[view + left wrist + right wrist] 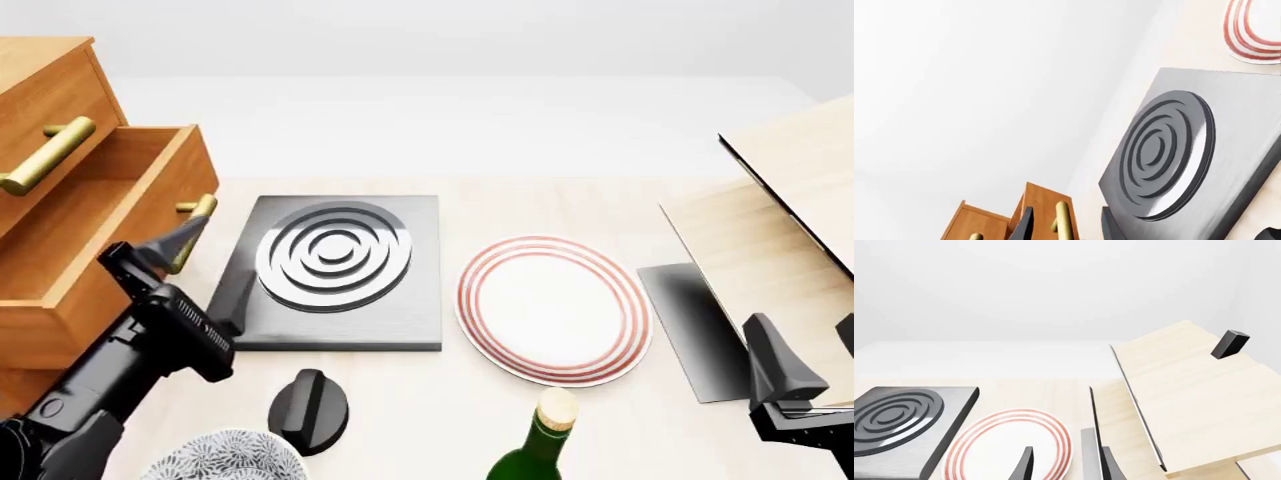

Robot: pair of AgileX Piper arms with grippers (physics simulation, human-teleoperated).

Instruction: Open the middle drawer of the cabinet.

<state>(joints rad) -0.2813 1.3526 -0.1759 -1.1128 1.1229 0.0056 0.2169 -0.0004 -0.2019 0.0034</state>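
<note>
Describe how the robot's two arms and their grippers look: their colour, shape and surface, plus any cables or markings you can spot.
Both arms are matt black. The left arm is built of blocky, ribbed segments and ends in the left gripper, with two flat fingers tapering to points. The right gripper has the same dark, wedge-shaped fingers on a boxy black base. No cables, labels or markings show in any view.

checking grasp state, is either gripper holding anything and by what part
The left gripper straddles the middle drawer's brass handle; whether it is clamped cannot be told. The right gripper holds nothing.

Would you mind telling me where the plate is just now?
In the front view, the plate lies at table centre-right, between the hob and the pale boards, behind the bottle.
</note>
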